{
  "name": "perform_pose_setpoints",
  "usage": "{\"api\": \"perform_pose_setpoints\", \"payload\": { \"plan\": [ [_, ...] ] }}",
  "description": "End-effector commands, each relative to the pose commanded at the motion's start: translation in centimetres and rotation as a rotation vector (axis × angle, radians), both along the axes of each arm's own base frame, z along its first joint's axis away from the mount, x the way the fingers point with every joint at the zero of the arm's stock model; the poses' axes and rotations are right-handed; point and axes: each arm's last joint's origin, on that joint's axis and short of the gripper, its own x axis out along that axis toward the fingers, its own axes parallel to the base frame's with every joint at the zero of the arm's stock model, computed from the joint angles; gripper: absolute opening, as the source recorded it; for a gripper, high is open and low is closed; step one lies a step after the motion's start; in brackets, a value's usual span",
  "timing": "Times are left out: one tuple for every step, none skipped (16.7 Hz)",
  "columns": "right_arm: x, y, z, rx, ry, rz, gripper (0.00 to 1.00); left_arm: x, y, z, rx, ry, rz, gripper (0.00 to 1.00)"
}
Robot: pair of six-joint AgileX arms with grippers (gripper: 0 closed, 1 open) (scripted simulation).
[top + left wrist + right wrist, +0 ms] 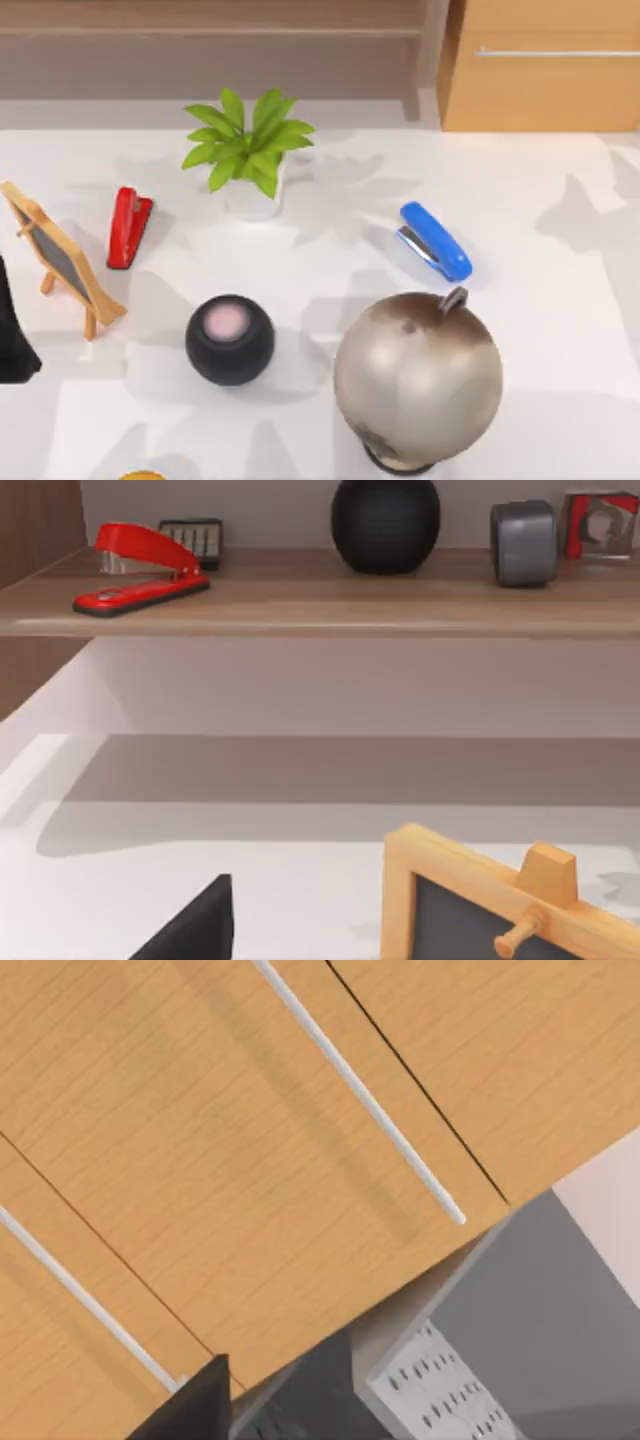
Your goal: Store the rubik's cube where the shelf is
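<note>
The long, low, light-brown wooden shelf (210, 35) spans the far left. The left gripper (14, 350) waits at the table's left edge, and whether it is open or closed cannot be told. The step in hand is probably the search for the rubik's cube, whose place cannot be told; the next move calls for finding and grasping it.

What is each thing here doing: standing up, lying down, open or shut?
Plant: upright in its white pot.
Red stapler: lying flat, closed.
Blue stapler: lying flat, closed.
Chalkboard easel: standing on its legs.
Black speaker: sitting upright.
Globe: upright on its stand.
Drawer cabinet: drawers shut.
</note>
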Motion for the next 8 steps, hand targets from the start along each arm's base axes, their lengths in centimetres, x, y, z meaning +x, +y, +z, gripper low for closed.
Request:
{"api": "perform_pose_setpoints", "payload": {
  "plan": [
    [1.8, 0.3, -0.3, -0.069, -0.003, -0.001, 1.00, 0.0, 0.0, 0.0, 0.000, 0.000, 0.000, 1.00],
    [3.5, 0.6, -0.8, -0.135, -0.006, -0.002, 1.00, 0.0, 0.0, 0.0, 0.000, 0.000, 0.000, 1.00],
    [5.2, 0.9, -1.5, -0.198, -0.008, -0.004, 1.00, 0.0, 0.0, 0.0, 0.000, 0.000, 0.000, 1.00],
    [6.8, 1.3, -2.3, -0.258, -0.010, -0.007, 1.00, 0.0, 0.0, 0.0, 0.000, 0.000, 0.000, 1.00],
    [8.3, 1.7, -3.3, -0.314, -0.012, -0.010, 1.00, 0.0, 0.0, 0.0, 0.000, 0.000, 0.000, 1.00],
    [9.7, 2.1, -4.3, -0.366, -0.014, -0.013, 1.00, 0.0, 0.0, 0.0, 0.000, 0.000, 0.000, 1.00],
    [10.9, 2.5, -5.4, -0.413, -0.016, -0.016, 1.00, 0.0, 0.0, 0.0, 0.000, 0.000, 0.000, 1.00],
    [12.0, 2.9, -6.6, -0.457, -0.017, -0.019, 1.00, 0.0, 0.0, 0.0, 0.000, 0.000, 0.000, 1.00]
  ]
}}
